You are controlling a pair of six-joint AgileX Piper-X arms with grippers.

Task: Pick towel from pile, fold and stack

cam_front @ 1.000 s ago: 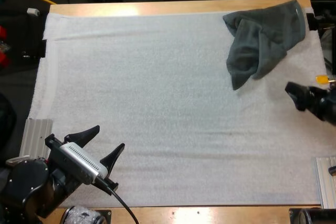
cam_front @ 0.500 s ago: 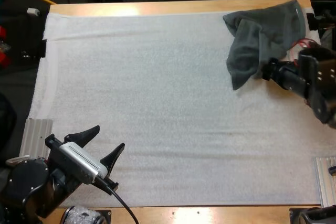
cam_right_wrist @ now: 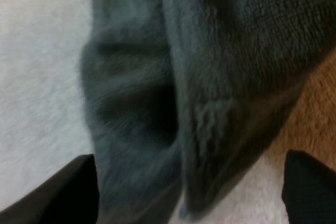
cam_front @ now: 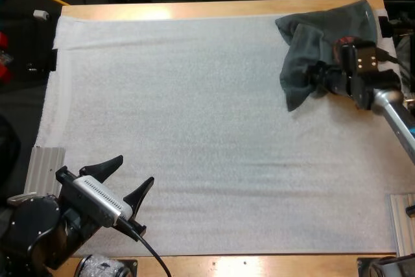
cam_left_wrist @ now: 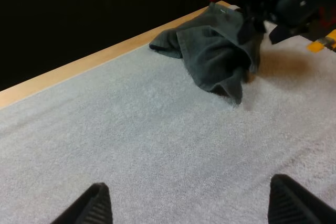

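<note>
A crumpled dark grey-green towel lies at the far right of the white mat, near the table's far edge. My right gripper is at the towel's near right edge, fingers apart and low over the cloth. In the right wrist view the towel's folds lie just ahead of the open right gripper, with nothing pinched. My left gripper stands open at the mat's near left corner, far from the towel. From the left wrist the towel lies far ahead of the open left gripper, the right gripper beside it.
Ribbed metal rails sit at the mat's near left and near right corners. The wooden table edge runs just behind the towel. Bare mat stretches between the two arms.
My right arm has swung in from the right edge toward the far side and reached the towel's near right edge. The left arm and the towel have stayed put.
</note>
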